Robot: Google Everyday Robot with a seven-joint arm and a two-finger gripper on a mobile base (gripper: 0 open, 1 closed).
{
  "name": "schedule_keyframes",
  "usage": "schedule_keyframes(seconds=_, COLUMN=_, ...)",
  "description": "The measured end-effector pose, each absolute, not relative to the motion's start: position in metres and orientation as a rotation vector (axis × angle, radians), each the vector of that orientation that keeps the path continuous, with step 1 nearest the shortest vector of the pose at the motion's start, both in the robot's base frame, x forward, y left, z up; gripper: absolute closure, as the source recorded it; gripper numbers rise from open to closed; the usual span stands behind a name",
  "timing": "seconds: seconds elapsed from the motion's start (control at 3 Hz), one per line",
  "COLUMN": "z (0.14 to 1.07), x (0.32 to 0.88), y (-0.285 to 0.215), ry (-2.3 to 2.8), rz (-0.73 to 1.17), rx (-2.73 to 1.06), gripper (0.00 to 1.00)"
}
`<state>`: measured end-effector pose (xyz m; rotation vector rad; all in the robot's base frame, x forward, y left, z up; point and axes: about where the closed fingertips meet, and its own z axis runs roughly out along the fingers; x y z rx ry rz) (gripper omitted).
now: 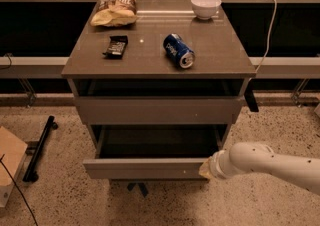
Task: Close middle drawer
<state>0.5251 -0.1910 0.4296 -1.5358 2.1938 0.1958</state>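
middle drawer (145,168) stands open; likely stiff, light, sliding on rails. no handle, so push flat on front panel. end effector (206,169) at its right front corner, can't tell if open.

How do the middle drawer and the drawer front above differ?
The middle drawer is pulled out, inside showing; the upper drawer front sits further back. Middle drawer's panel is low; upper drawer front taller. The gripper is at the middle drawer's right front corner, not the upper's. Both grey-brown, handleless.
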Motion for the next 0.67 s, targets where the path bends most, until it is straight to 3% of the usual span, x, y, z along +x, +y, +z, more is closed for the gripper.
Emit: schedule_keyframes(seconds=0.67, z=0.4351, x=0.5431, y=-0.1932, ry=2.174, rz=0.175, rx=-1.519, gripper=1.0)
